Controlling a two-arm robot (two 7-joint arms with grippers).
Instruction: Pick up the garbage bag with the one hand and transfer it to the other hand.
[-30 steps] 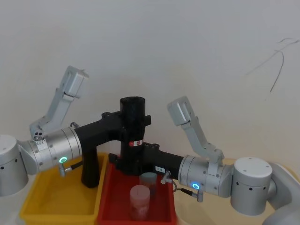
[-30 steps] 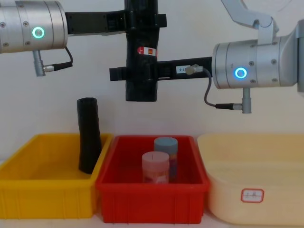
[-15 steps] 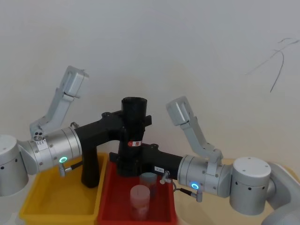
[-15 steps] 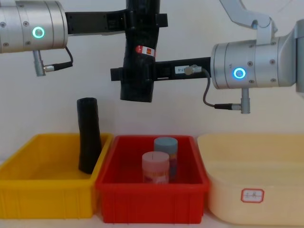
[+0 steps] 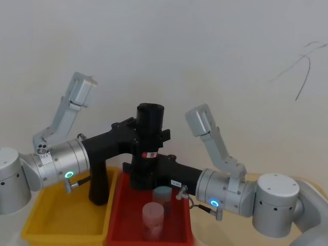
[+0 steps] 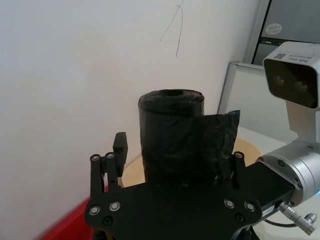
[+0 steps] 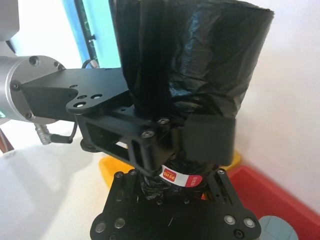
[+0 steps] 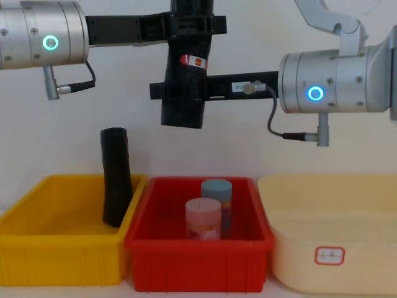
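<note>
Left tool point(image 8: 197, 25) looks released around top of garbage bag point(image 8: 185, 107); I see right tool point(image 8: 177, 92) clenched on its lower half, above red bin point(image 8: 198, 264).

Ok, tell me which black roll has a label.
The roll the right gripper holds up above the red bin: red-and-white label. The other roll, standing in the yellow bin, is plain.

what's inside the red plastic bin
A pink cylinder in front; a grey-blue cylinder behind it, partly covered. The wall of the red plastic bin hides both bases.
</note>
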